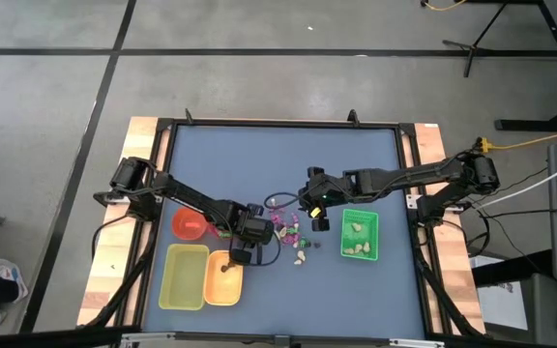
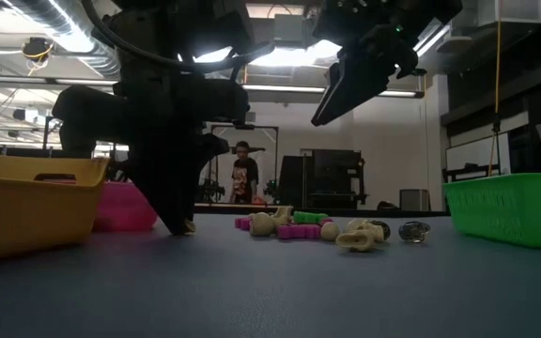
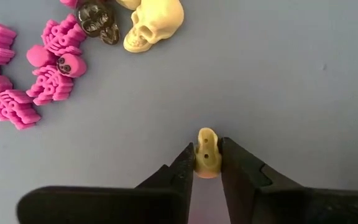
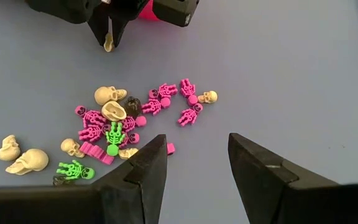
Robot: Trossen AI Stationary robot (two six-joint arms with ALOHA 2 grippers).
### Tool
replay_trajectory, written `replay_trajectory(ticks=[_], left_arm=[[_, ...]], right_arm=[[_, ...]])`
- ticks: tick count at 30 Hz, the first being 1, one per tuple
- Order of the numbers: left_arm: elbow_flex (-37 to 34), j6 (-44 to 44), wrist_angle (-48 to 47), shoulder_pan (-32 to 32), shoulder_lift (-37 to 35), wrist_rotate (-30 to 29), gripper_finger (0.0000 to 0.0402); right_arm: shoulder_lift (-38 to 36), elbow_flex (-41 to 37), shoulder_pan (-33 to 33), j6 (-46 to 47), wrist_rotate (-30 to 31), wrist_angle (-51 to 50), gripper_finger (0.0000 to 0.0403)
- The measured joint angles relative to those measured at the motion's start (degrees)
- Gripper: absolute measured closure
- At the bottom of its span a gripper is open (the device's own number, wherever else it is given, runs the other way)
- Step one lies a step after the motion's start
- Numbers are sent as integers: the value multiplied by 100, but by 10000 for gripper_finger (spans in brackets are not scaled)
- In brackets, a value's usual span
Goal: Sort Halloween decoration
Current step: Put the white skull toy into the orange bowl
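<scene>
Trinkets, small moulded plastic, Halloween decoration (image 4: 114, 127) — magenta skeletons, cream-white skulls, green skeletons and a dark brown skull, heaped loosely on the blue-grey table (image 1: 356, 290) at the centre of the high view, between the two arms.

Left gripper (image 3: 207, 167): lower centre of its wrist view, fingers nearly closed, pinching a small cream-white trinket (image 3: 207, 152) between the tips, right down at the table surface. In the high view it sits at centre-left, just beside the heap and above the orange tray.

Right gripper (image 4: 197, 163): fingers apart, nothing between them, raised above the right side of the heap — seen high in the low view, upper right of centre.

Containers, high view: orange-red round bowl (image 1: 188, 224) at centre-left; yellow rectangular tray (image 1: 184, 277) and orange tray (image 1: 222, 280) side by side at lower left, a dark piece lying in the orange one; green mesh basket (image 1: 360, 235) at right of centre, with pale pieces inside.

Person (image 2: 243, 174), standing far back in the room, centre of the low view.
</scene>
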Motion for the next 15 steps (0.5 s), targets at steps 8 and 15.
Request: replay_trajectory(ticks=[8, 15], left_arm=[[150, -176, -6, -4, -221, -68, 353], [567, -302, -493, -9, -637, -63, 353]], right_arm=[[2, 0, 0, 0, -1, 2, 233], [2, 0, -1, 0, -1, 2, 233]])
